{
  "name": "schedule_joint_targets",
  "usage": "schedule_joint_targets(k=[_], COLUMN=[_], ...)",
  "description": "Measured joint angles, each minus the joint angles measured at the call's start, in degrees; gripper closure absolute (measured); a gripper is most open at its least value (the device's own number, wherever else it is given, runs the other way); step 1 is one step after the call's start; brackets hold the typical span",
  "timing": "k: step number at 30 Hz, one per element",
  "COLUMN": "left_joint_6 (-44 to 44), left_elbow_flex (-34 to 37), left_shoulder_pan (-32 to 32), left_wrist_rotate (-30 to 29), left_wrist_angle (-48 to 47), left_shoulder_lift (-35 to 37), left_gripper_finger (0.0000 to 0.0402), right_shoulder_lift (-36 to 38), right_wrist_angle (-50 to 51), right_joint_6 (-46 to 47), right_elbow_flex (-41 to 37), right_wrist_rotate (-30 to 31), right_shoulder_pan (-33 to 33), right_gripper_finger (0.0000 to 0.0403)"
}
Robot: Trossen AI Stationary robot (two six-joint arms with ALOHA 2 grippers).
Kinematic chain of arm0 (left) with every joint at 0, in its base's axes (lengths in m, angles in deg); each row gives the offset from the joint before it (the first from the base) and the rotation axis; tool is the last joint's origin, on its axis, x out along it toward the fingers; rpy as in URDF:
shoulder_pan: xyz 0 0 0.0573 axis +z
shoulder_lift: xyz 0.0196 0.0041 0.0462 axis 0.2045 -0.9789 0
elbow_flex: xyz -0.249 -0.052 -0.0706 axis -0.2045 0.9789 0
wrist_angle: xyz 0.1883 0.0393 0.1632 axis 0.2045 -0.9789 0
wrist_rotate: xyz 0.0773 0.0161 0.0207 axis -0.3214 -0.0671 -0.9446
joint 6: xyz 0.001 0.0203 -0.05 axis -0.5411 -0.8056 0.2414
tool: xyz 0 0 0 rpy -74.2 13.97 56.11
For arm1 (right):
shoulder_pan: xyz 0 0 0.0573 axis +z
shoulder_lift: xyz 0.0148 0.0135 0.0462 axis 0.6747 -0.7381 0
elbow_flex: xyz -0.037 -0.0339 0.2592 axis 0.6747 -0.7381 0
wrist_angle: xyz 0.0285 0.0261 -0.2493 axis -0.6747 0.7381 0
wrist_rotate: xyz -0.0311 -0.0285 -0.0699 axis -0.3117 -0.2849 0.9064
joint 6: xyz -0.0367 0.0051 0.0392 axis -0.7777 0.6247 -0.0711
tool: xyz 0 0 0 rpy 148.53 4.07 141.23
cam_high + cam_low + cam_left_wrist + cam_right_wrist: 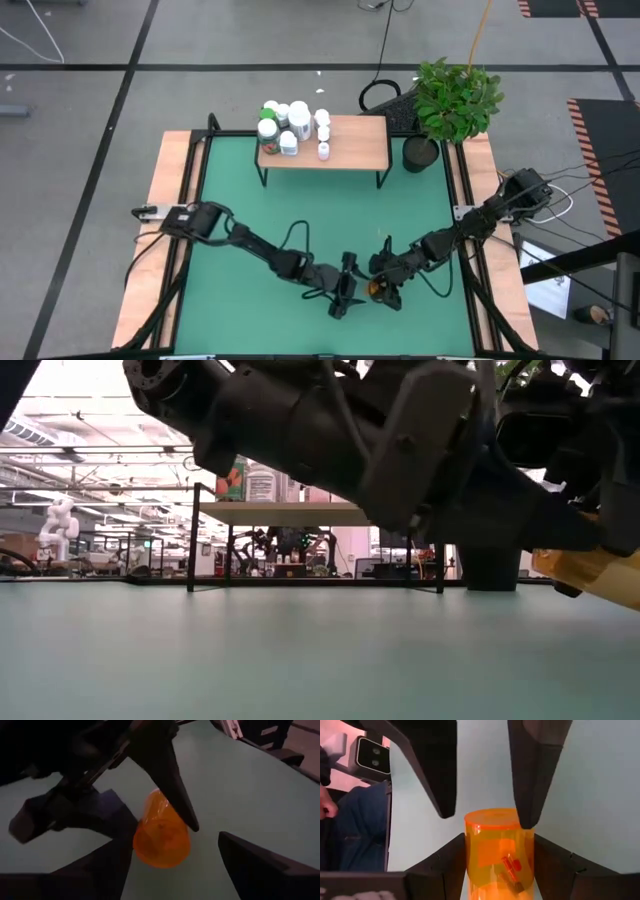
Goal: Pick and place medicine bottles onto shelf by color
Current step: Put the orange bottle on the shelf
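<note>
The right gripper (492,865) pinches a translucent orange pill bottle (499,852), a smooth cylinder, low over the green mat (300,215) near the table's front. The left gripper (172,865) faces it, fingers spread and touching nothing. White-capped round bottles (285,125) cluster on the light-wood shelf (350,145) well behind.

One camera looks straight down over my whole green surface (300,200), one sits level at its edge, and both wrist cameras stare close at the same orange bottle (500,852).
</note>
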Motion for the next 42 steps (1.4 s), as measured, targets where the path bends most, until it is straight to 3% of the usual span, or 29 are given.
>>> schedule_joint_targets(k=[6,19,25,29,33,36,42], left_joint_6=[-7.8,-8.1,-5.2,-2.5,-0.4,0.4,-2.4], left_elbow_flex=[-3.7,-5.7,-5.7,-5.9,-5.5,-5.5,-5.5], left_shoulder_pan=[-0.3,0.1,0.2,0.1,0.2,0.1,-0.8], left_wrist_rotate=[-0.1,-0.2,-0.3,-1.3,-3.3,-8.0,-15.5], left_wrist_angle=[0.2,-4.5,-3.8,-2.1,-3.3,-3.4,-4.6], left_shoulder_lift=[-2.3,-3.1,-3.0,-2.3,-1.8,0.9,5.0], left_gripper_finger=[0.0128,0.0226,0.0204,0.0202,0.0226,0.0228,0.0202], right_shoulder_lift=[0.0,0.0,3.0,10.5,18.2,21.6,26.1], right_wrist_angle=[-0.5,-2.3,-1.5,3.0,9.8,12.2,10.4], right_joint_6=[-1.1,-3.1,-4.4,-6.8,-7.8,-9.2,-10.9], right_elbow_flex=[0.0,-0.1,-0.1,-0.2,0.2,-0.1,0.0], right_wrist_rotate=[-0.2,0.0,0.7,10.6,30.3,40.9,52.0], right_shoulder_pan=[0.0,1.0,1.5,5.2,11.2,16.2,21.3], right_gripper_finger=[0.0215,0.02,0.015,0.0121,0.0116,0.0116,0.0119])
